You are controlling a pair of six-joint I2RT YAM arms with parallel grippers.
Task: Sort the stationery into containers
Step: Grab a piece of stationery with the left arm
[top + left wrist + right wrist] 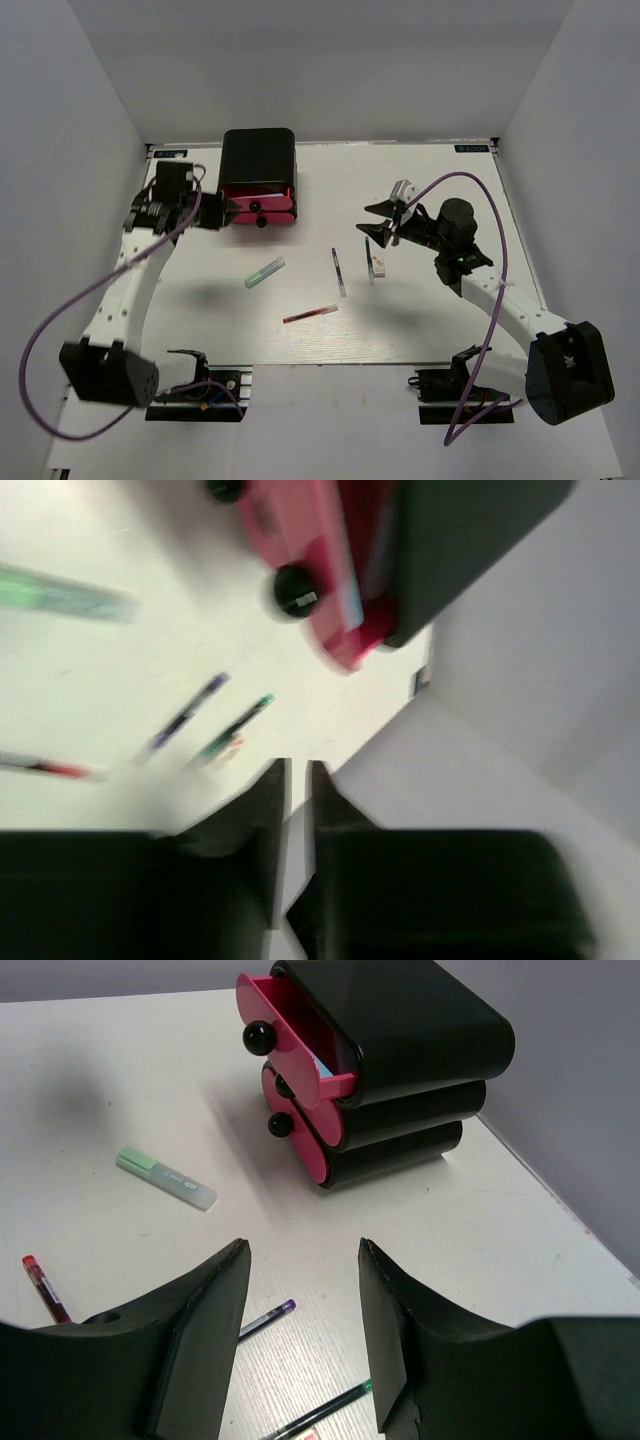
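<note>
The black box [258, 155] with the pink drawers [262, 205] stands at the far edge of the tabletop [420, 320], over toward the left side. In the right wrist view the top drawer [295, 1040] is pulled out, and something light blue shows inside it. The two drawers under it are pushed in.

The left claw [222, 208] is just beside the left side of the drawers. Its jaws are narrow, with only a thin gap, and nothing is in between. That picture is blurry.

The right claw [378, 222] hangs over the right half of the tabletop. Its jaws are wide and hold nothing.

The rest lies loose on the tabletop. A green marker [265, 272] lies near the middle, a little to the left. A red pen [310, 314] lies closer to the near edge. Two thin dark pens sit to the right of the middle: one [339, 272] alone, the other [369, 262] just beside a small white block [379, 264], both right under the right claw.
</note>
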